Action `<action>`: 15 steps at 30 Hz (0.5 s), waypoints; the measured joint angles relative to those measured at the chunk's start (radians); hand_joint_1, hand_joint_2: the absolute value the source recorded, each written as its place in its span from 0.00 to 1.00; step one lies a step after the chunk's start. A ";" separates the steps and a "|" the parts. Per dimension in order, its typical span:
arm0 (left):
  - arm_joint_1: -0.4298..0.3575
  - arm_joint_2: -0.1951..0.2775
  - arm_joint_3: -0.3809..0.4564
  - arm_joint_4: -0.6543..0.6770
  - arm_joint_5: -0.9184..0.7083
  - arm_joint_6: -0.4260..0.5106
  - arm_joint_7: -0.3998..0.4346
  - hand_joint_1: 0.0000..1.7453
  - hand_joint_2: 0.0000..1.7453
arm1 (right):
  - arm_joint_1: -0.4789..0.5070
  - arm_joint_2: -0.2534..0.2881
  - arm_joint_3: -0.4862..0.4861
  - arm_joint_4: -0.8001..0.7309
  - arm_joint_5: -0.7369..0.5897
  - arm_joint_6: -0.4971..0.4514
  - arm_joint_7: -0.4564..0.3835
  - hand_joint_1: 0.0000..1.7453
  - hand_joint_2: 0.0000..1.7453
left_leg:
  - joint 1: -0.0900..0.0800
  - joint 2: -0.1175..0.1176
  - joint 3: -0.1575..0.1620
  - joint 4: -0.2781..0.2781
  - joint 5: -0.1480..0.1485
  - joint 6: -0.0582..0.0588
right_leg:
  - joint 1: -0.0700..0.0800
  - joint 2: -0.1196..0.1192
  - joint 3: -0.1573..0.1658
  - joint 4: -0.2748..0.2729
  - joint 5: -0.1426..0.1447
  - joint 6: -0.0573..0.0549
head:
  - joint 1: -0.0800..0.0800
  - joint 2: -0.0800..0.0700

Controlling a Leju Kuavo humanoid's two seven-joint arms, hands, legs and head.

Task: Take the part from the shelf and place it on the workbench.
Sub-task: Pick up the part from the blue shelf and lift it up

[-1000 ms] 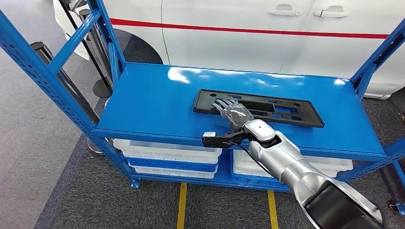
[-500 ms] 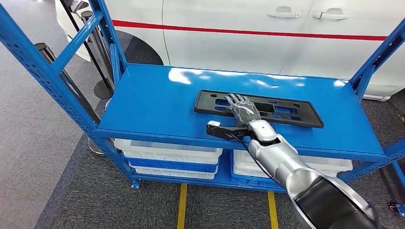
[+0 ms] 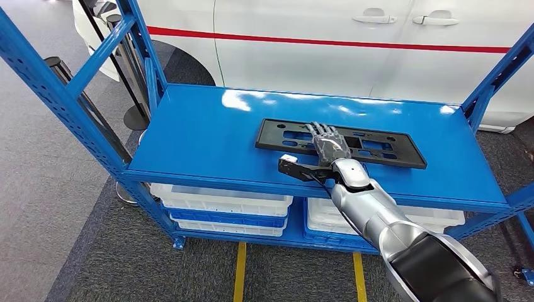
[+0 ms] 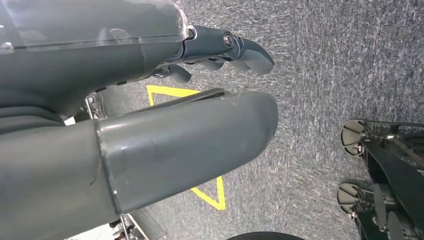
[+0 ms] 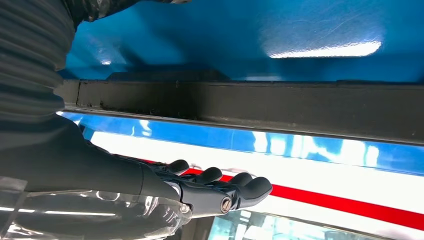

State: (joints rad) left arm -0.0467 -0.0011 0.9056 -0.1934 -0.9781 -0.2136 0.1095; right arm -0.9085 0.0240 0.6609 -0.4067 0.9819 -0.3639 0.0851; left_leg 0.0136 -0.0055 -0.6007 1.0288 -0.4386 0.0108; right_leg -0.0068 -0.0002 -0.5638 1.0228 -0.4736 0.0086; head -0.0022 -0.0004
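A long black plastic part with cut-outs lies flat on the blue shelf top. My right hand reaches over the shelf's front edge, its fingers stretched out flat over the middle of the part and holding nothing. The right wrist view shows the part's dark edge close beside the outstretched right hand; whether the fingers touch the part is unclear. My left hand hangs above grey carpet, fingers apart and empty.
A white car with a red stripe stands right behind the shelf. Blue uprights frame both sides. White bins sit on the lower level. A black post base stands at the back left. Yellow lines mark the floor.
My right hand has moved forward and to the right, from the part's near left edge to over its middle. The part has not moved.
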 joint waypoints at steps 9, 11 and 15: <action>0.000 0.000 0.000 0.000 -0.010 0.000 -0.002 0.00 0.00 | 0.002 0.000 -0.016 0.009 0.002 0.004 0.033 0.59 1.00 | 0.000 0.000 0.000 0.000 0.000 0.000 | 0.000 0.000 0.000 0.000 0.000 0.000 | 0.000 0.000; 0.000 0.000 0.000 0.000 -0.010 -0.001 -0.002 0.00 0.00 | 0.005 0.000 -0.020 0.012 0.001 0.009 0.038 0.98 1.00 | 0.000 0.000 0.000 0.000 0.000 0.000 | 0.000 0.000 0.000 0.000 0.000 0.000 | 0.000 0.000; 0.000 0.000 0.000 0.000 -0.010 -0.003 -0.003 0.00 0.50 | 0.018 0.001 -0.026 0.017 0.001 0.019 0.035 1.00 1.00 | 0.000 0.000 0.000 0.000 0.000 0.000 | 0.000 0.000 0.000 0.000 0.000 0.000 | 0.000 0.000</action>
State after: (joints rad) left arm -0.0469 -0.0014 0.9056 -0.1934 -0.9880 -0.2169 0.1064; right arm -0.8907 0.0247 0.6346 -0.3897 0.9827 -0.3445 0.1200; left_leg 0.0136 -0.0055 -0.6005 1.0288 -0.4386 0.0108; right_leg -0.0069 -0.0001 -0.5634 1.0226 -0.4736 0.0087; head -0.0022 -0.0003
